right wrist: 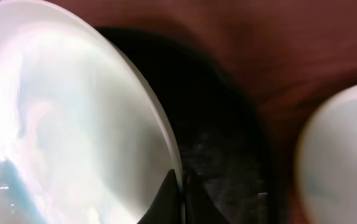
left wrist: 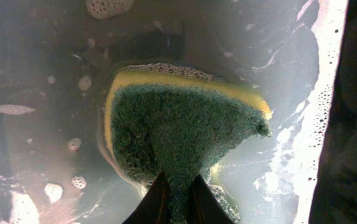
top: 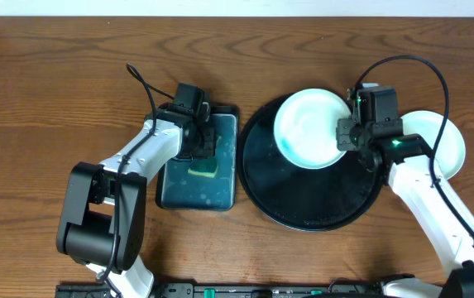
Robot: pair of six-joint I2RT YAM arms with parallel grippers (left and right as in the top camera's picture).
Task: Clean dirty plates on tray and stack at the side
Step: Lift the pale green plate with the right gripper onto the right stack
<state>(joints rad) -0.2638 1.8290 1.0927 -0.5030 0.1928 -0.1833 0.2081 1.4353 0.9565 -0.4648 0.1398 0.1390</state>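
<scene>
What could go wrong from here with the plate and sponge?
1. The right pincer holds the plate only by its rim; it may slip and drop onto the tray.
2. The left pincer pinches the soapy sponge across its middle; it could pull free or drip suds on the table.

Brown wood-grain tabletop [top: 46, 99], three things directly on it.
Small dark rectangular tray [top: 183, 194] left of centre, surface wet and glossy. Large round black tray [top: 303, 203] just beside it on the right, with their rims touching. Pale plate [top: 456, 145] on bare wood at the round tray's right edge, partly hidden; can't tell if they touch.
</scene>
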